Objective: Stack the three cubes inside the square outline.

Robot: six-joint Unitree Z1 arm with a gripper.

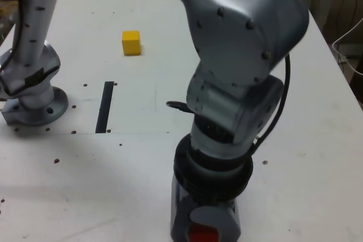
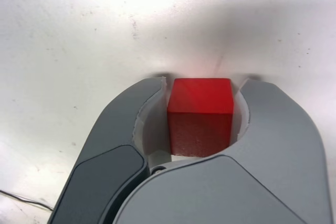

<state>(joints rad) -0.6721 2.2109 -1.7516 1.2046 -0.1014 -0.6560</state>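
Red cube point(image 2: 200, 116): sits between the jaws of my gripper point(image 2: 202, 129), which I read as clenched on it, flanks seemingly touching both inner faces, so it can be carried to the stack. Exterior view shows the same cube at the picture's bottom edge. Yellow cube point(image 1: 131, 42): well apart from the red cube, open table all round. Black tape strip point(image 1: 105, 106): between them, not the outline. Square outline and green cube: not in view.
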